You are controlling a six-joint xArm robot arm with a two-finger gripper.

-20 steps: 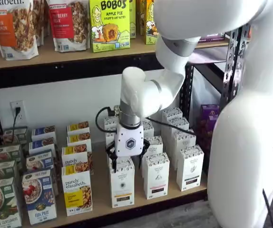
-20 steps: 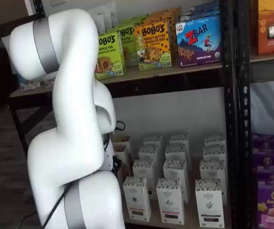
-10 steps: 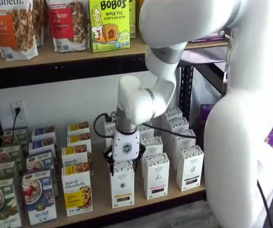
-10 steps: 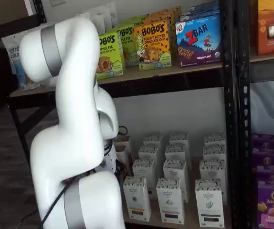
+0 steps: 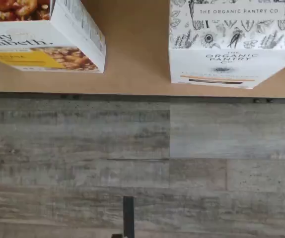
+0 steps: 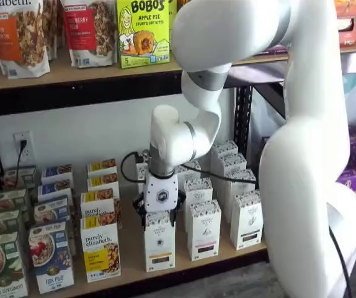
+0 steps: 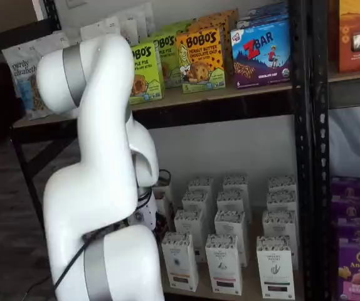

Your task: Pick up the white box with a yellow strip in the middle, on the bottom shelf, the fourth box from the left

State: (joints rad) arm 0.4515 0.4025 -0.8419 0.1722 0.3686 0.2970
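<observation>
Left to right along the bottom shelf, a purely elizabeth box is noted at the front edge, then the white box with its tan-yellow strip, standing upright in the front row. Compared with a second ago, the hand has been lowered and shifted slightly leftward, so that its black fingers are now seen spread on either side of the carton's patterned top. No closure has been made. It is judged that the descent is nearly complete and that the grip remains outstanding.
</observation>
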